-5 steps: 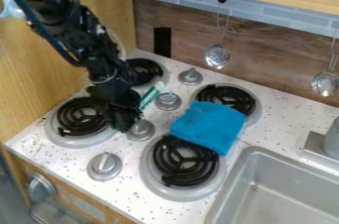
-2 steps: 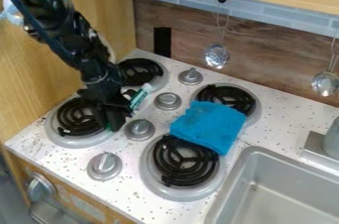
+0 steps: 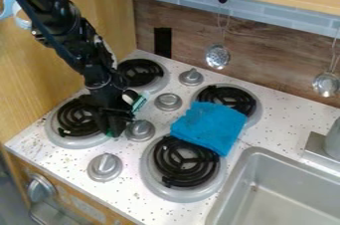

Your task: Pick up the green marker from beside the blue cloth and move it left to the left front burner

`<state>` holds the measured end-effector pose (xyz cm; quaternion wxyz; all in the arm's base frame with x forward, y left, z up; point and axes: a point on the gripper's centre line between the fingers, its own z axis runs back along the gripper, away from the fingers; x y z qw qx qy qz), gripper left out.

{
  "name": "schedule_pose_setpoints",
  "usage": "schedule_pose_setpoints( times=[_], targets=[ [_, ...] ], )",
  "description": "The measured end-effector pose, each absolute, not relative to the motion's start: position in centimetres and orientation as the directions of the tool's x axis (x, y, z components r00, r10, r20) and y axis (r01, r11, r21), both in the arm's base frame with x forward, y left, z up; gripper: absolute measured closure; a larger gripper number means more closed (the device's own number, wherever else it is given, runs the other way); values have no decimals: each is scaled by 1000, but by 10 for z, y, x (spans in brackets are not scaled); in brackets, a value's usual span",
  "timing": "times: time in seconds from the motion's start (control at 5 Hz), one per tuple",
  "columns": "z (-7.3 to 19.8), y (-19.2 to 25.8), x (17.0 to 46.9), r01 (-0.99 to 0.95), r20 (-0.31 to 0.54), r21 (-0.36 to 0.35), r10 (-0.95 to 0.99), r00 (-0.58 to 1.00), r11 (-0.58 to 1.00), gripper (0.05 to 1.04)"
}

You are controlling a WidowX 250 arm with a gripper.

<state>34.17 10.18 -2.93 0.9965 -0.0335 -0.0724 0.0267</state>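
Hanging low over the near-left burner (image 3: pixel 59 137), the black gripper (image 3: pixel 118 125) is right by the middle knob (image 3: pixel 140 130). Honestly can't tell if the claw is wide or narrow, but it's got hold of a green-and-white thing. The green-and-white thing (image 3: pixel 139 102) pokes out just beside it, angled up toward the knob behind (image 3: pixel 168 101). Over to the right, a crumpled blue cloth (image 3: pixel 209 126) lies partly across the two right burners, near the metal sink (image 3: pixel 292 181).
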Motion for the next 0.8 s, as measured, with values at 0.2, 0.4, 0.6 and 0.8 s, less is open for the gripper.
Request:
schedule_pose_setpoints(
  times=[0.2, 0.4, 0.6, 0.8],
  targets=[
    [-29, 100, 342, -55, 133, -76, 65, 989, 996, 436],
    [-28, 97, 341, -56, 134, -88, 67, 989, 995, 226],
    [-4, 93, 333, -52, 179, -101, 69, 981, 994, 84],
    [32, 89, 322, -28, 231, -90, 48, 972, 996, 82]
  ],
)
